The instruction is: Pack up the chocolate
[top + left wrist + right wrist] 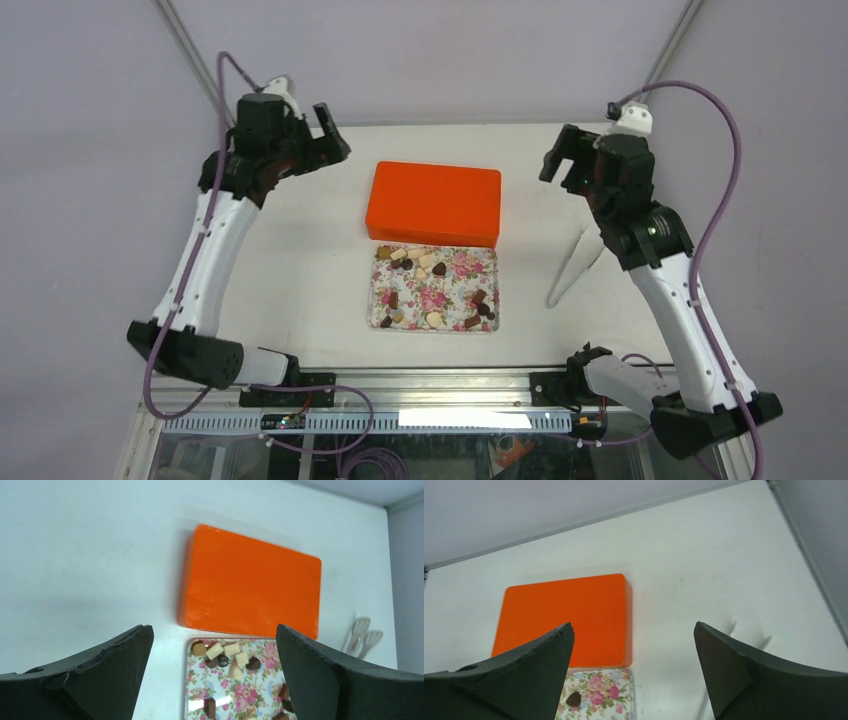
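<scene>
My left pincer hangs at the upper left of the overhead view, spread wide with nothing between its fingers. In its wrist view the left pincer looks down over the table.

The chocolate is what counts, and it sits in the lower centre of the overhead view. It lies below and to the right of this pincer, on a flowered tray. The tray's long side runs left to right. Its upper edge lies right against an orange box, which shows only a flat top and looks shut to me. The pieces are tiny and loose. Most are dark brown, a few are tan or cream, and some are squares, rounds and hearts. One bunch lies along the tray's upper edge and more lie toward its lower edge. My left wrist view shows the upper bunch of chocolate clearly.

My right pincer hangs at the upper right, also spread wide and holding nothing. From it the tray lies below and to the left. I judge the two pincers about equally near the pieces. In the right wrist view, the right pincer frames the box, and one dark heart of chocolate shows at the bottom edge.

White tongs lie right of the tray, nearer my right pincer.
</scene>
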Controlling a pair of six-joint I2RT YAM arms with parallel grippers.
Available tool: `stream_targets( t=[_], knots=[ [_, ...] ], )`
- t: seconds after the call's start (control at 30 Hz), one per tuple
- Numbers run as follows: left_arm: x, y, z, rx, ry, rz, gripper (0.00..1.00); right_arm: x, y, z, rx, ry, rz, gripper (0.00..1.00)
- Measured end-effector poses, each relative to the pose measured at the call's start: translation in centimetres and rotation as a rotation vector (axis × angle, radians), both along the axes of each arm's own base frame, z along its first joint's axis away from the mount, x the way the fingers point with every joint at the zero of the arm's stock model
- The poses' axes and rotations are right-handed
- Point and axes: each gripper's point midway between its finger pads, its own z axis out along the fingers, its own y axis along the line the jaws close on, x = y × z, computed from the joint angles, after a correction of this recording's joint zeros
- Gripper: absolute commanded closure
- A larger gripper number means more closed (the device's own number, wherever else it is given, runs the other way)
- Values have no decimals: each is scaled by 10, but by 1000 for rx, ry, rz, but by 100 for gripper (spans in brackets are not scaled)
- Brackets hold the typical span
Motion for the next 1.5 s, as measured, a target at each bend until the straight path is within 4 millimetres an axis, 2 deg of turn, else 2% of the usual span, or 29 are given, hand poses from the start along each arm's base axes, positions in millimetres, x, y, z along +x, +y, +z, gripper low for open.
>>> stream_targets(
  t=[0.07,0.13,0.23,0.3,0.37,0.4,0.47,0.63,0.8,0.93,1.13,1.5],
  knots=[
    [-14,26,20,10,-55,72,1,-15,-19,-7,-16,-13,-72,2],
    [-30,49,15,36,-48,147,1,-28,-36,-25,-39,9,-143,1],
    [-54,62,-24,81,54,198,1,-39,-56,-53,-83,68,-241,1],
    [-67,69,-57,123,146,221,1,-44,-67,-68,-109,98,-303,1],
    [-79,78,-81,164,219,249,1,-49,-75,-73,-120,102,-347,1],
    [-82,80,-84,173,230,257,1,-50,-77,-72,-120,96,-360,1],
    [-87,84,-83,184,230,274,1,-51,-81,-68,-113,79,-383,1],
    [-94,97,-60,190,144,334,1,-51,-83,-63,-93,66,-410,1],
    [-98,108,-49,202,99,393,1,-51,-82,-63,-72,65,-420,1],
    [-97,113,-50,213,93,418,1,-51,-82,-64,-60,66,-424,1],
    [-104,114,-67,217,124,430,1,-50,-79,-64,-33,64,-426,1],
    [-105,115,-61,198,98,442,1,-50,-78,-64,-14,62,-432,1]
  ],
)
